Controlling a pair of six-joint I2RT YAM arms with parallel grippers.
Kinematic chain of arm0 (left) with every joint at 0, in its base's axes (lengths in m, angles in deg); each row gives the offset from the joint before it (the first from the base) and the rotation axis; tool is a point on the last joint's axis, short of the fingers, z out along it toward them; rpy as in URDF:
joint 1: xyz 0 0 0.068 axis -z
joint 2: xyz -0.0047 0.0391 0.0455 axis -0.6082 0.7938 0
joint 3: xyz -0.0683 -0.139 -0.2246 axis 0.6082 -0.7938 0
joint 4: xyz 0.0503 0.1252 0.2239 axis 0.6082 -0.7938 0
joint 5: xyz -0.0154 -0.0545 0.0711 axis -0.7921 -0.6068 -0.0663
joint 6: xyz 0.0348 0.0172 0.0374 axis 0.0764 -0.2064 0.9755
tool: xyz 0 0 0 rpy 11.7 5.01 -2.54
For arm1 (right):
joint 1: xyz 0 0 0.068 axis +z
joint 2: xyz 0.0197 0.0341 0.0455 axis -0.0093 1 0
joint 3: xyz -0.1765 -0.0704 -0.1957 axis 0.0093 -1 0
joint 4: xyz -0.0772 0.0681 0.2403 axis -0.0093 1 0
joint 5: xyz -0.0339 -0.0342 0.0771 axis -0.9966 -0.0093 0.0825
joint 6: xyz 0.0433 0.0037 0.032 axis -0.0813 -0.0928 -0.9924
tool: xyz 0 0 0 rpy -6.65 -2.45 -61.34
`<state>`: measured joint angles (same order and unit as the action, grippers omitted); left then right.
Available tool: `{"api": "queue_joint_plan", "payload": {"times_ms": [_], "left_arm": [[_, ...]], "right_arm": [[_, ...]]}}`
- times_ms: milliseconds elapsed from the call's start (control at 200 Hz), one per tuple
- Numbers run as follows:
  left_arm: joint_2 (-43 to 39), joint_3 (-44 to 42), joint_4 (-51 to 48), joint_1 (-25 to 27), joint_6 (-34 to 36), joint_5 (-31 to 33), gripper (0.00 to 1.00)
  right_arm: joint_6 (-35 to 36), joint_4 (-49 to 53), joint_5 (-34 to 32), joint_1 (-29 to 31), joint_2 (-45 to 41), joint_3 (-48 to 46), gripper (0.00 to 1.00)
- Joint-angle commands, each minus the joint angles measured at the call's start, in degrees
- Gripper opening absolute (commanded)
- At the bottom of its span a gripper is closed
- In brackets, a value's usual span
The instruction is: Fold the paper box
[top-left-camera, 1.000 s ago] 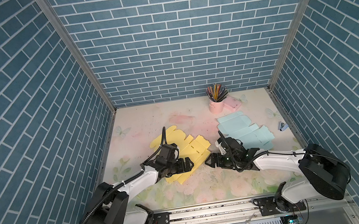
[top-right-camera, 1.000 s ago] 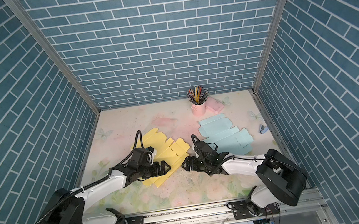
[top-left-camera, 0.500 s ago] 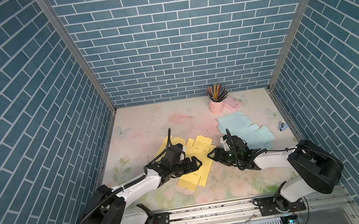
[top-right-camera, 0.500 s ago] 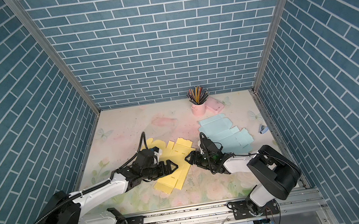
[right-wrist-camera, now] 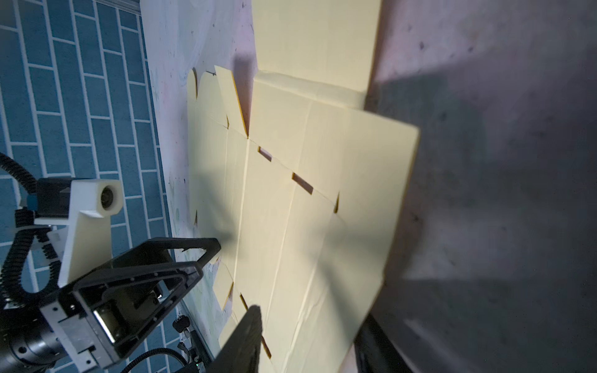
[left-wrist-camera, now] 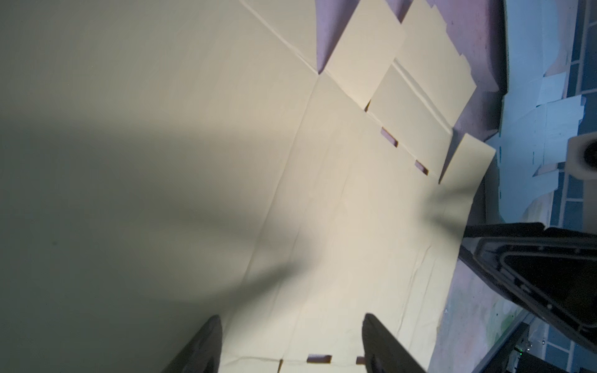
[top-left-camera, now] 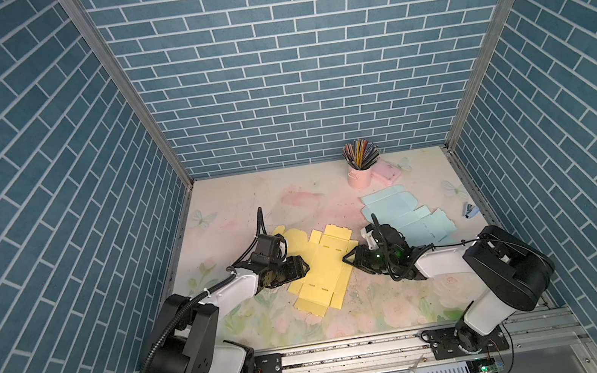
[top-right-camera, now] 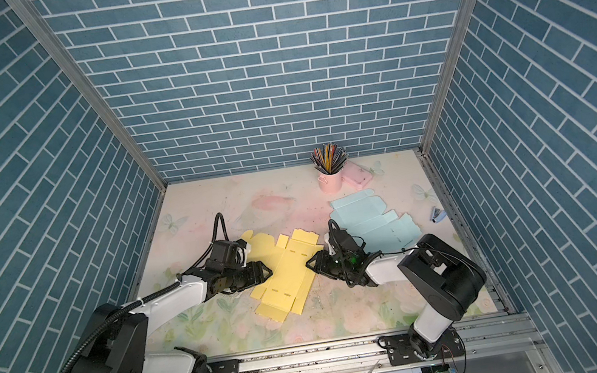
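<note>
The yellow paper box (top-left-camera: 322, 271), an unfolded die-cut sheet, lies near the middle of the floral surface (top-left-camera: 252, 209). Its long axis runs diagonally from front to back, and its flaps and slots are spread flat. There is bare surface ahead of its front end and beyond its far flaps, while a gripper meets each of its two long edges. The left gripper (top-left-camera: 302, 268) reaches in low from the left, released, with jaws parted over the sheet's edge and paper showing in the gap in the left wrist view. The right gripper (top-left-camera: 348, 259) comes in low from the right, its jaws apart and straddling the opposite edge, which is slightly lifted, without clamping it. Just behind the right gripper lies a light blue sheet (top-left-camera: 404, 216). Farther back, well apart from the box, stand a pink cup of pencils (top-left-camera: 360, 179) and a pink case (top-left-camera: 387, 174). A small blue item (top-left-camera: 468, 210) sits by the right wall.
</note>
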<state>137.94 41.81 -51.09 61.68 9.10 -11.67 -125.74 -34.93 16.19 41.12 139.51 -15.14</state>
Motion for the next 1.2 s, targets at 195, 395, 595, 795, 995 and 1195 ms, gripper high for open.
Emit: {"api": "queue_joint_plan", "payload": {"times_ms": [195,395,595,795,995,1195], "left_arm": [[-5.0,-8.9,2.8,11.6,-8.9,4.7,0.68],[-10.3,-9.3,4.1,19.1,-16.2,6.0,0.68],[-16.1,-4.9,-4.9,10.9,-8.7,3.0,0.76],[-13.2,-4.9,-4.6,1.5,-1.9,-3.0,0.77],[-10.3,-6.8,-2.4,0.2,-0.5,-3.8,0.75],[-9.3,-9.3,0.4,-0.1,-0.8,-3.5,0.72]], "right_arm": [[6.1,9.6,2.7,-5.7,3.5,7.3,0.35],[18.5,25.8,2.0,-8.7,6.7,18.5,0.32],[21.0,29.7,4.9,-9.2,6.6,20.0,0.36],[25.3,35.8,4.3,-9.2,5.0,21.5,0.43],[31.9,41.6,8.6,-9.1,9.4,26.8,0.43],[34.4,43.1,11.7,-8.9,12.7,28.5,0.43]]}}
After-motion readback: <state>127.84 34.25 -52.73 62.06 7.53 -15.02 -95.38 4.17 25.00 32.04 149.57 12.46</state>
